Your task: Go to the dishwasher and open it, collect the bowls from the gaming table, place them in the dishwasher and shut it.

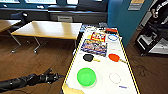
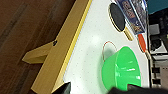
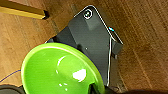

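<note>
Left gripper [image 1: 58, 75] just beside gaming table [image 1: 105, 62], near green bowl [image 1: 86, 77]; jaw state impossible to tell. Right gripper [image 3: 96, 88] clamped on yellow-green bowl [image 3: 60, 70] rim.

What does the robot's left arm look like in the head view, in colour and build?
The left arm is black throughout, a thick rounded tube with bulkier jointed segments near the wrist. It ends in a dark gripper with slim tapering fingers. No markings or loose cables can be made out.

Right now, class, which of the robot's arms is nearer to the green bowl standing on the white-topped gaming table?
Left. The left gripper hovers beside the table's yellow edge, close to the green bowl. The right arm carries a yellow-green bowl above the wooden floor.
</note>
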Robot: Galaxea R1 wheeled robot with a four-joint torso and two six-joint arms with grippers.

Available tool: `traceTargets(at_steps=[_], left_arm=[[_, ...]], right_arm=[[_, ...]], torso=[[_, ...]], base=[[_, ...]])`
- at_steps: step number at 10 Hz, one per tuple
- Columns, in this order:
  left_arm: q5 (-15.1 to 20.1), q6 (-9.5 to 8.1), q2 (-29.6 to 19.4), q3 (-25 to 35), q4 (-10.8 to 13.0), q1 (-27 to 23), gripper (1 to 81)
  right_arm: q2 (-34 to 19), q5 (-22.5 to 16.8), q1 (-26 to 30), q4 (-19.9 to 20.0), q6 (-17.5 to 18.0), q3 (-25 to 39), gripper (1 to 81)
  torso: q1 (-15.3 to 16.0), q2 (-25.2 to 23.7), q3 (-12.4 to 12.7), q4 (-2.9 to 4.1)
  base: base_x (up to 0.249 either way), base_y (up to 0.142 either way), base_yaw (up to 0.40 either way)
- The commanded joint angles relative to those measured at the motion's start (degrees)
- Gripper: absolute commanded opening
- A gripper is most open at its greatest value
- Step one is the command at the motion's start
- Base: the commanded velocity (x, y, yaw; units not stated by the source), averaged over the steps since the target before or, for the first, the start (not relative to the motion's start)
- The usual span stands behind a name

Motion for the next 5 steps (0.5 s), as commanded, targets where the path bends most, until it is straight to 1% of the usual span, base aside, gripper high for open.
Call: traceTargets(at_steps=[1,2,4,5], left_arm=[[3.83,-7.56,2.48,-2.97,-0.83,-8.22,81.1],[4.45,-9.07,3.98,-4.83,-0.83,-9.01,81.1],[4.72,-9.33,6.45,-5.80,-0.22,-10.15,81.1],[5.86,-9.33,7.76,-6.41,-0.04,-10.42,81.1]], right_arm=[[-2.60,-2.94,0.47,-1.51,-0.13,1.31,1.0],[-2.51,-3.03,0.56,-1.60,-0.04,1.31,1.0],[-2.33,-3.03,0.56,-1.60,-0.04,0.96,1.0],[-2.25,-3.03,0.56,-1.60,-0.04,0.96,1.0]], torso=[[0.00,0.00,0.00,0.00],[0.00,0.00,0.00,0.00],[0.00,0.02,0.00,0.00],[0.00,0.02,0.00,0.00]], base=[[0.000,0.000,0.000],[0.000,0.000,0.000],[0.000,0.000,0.000],[0.000,0.000,0.000]])
